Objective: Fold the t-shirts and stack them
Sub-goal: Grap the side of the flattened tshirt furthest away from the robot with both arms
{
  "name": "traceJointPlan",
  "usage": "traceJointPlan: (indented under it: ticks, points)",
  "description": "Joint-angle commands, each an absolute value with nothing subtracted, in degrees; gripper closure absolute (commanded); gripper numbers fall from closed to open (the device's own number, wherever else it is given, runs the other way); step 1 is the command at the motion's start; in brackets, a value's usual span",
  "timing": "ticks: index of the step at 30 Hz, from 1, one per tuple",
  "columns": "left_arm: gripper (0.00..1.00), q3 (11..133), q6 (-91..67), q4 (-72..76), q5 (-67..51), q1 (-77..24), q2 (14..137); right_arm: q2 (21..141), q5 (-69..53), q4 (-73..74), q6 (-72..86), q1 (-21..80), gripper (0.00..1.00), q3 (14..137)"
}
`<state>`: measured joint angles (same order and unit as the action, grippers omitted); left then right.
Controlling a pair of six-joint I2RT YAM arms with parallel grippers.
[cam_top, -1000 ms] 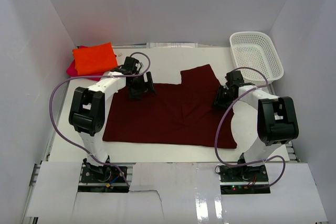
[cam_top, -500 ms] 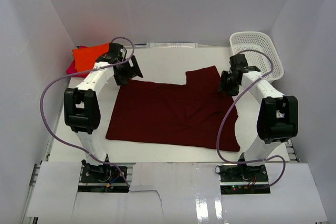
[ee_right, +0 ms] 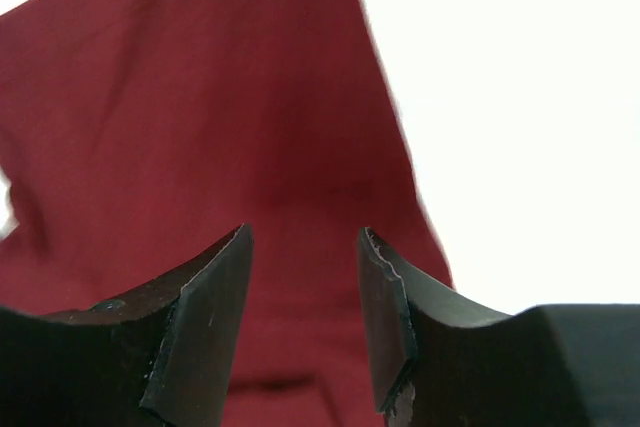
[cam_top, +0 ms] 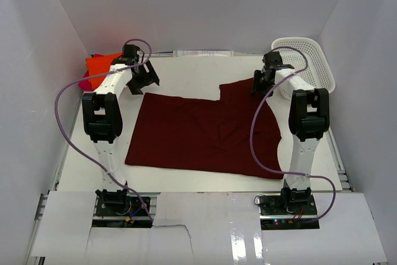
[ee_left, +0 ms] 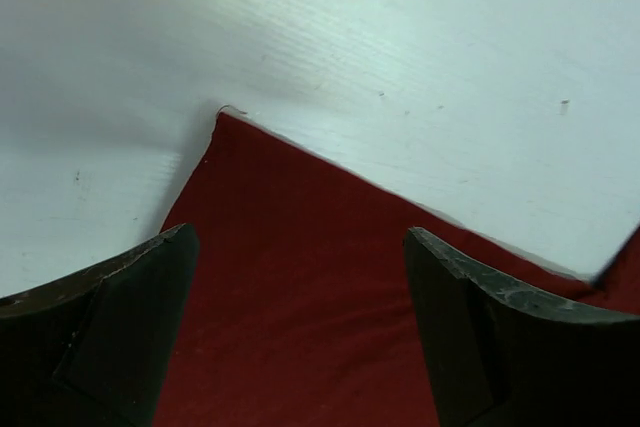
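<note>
Left pincer and right pincer gape empty over flat, creased maroon t-shirt

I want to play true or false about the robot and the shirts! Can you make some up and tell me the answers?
1. The maroon shirt lies spread out on the table. True.
2. The orange shirt is inside the white basket. False: the orange shirt sits in the far left corner with the pink shirt peeking out from under it. The white basket stands at the far right.
3. The left gripper is wide open with nothing in it. True.
4. The right gripper is lifting the maroon shirt off the table. False: the right gripper hangs over the shirt's far right part with its fingers apart, and the cloth lies on the table.
</note>
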<state>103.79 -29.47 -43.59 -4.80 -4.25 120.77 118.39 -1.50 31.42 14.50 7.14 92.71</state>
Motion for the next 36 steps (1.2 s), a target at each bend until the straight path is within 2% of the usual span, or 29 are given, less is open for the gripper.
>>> traceJointPlan:
  ticks: [1, 6, 13, 20, 25, 29, 36]
  points:
    - [0.05, 106.17, -29.27, -45.44, -2.03, -4.31, 120.14, 121.89, -2.81, 28.31, 12.14, 6.68, 0.47, 98.16]
    - [0.04, 107.14, -28.13, -45.70, -0.88, -4.22, 120.32, 127.26, -4.04, 24.87, 10.02, 6.07, 0.45, 105.46]
    - [0.04, 105.12, -28.13, -43.86, -1.76, -4.22, 120.32, 132.62, -5.01, 24.61, 8.53, 5.89, 0.37, 113.46]
    - [0.03, 105.20, -27.86, -43.24, -2.02, -4.22, 121.55, 137.54, -4.66, 22.51, 8.17, 5.71, 0.36, 119.18]
    - [0.04, 105.38, -27.69, -43.24, -1.93, -4.22, 121.99, 140.27, -4.05, 22.41, 7.47, 5.63, 0.41, 122.78]
    - [0.04, 105.38, -27.69, -43.24, -1.76, -4.22, 121.99, 140.62, -2.73, 22.76, 7.03, 5.62, 0.54, 122.87]
    - [0.04, 104.68, -27.69, -42.98, -1.85, -4.13, 121.64, 141.15, -0.62, 25.57, 6.24, 5.63, 0.54, 121.82]
